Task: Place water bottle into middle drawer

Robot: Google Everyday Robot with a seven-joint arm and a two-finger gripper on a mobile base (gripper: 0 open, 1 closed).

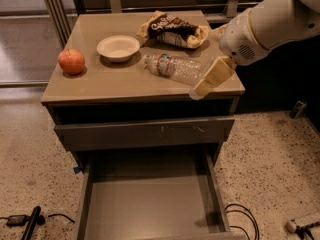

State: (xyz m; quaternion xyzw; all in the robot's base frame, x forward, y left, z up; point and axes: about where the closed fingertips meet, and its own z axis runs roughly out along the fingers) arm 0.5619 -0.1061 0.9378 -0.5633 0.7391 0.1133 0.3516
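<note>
The water bottle [175,68] lies on its side on the cabinet top [115,84], white cap to the left, right of centre. My gripper [204,84] hangs from the white arm [265,26] at the right. It is over the cabinet's right front edge, just right of the bottle's base end and very close to it; I cannot tell whether they touch. It holds nothing. The middle drawer [150,204] is pulled out wide below, its flat grey bottom bare.
A red apple [71,61], a white bowl [118,47] and a chip bag [172,29] sit on the cabinet top. A closed drawer front with pale scratches [145,131] is above the open drawer. Cables [240,216] and a power strip [302,223] lie on the floor.
</note>
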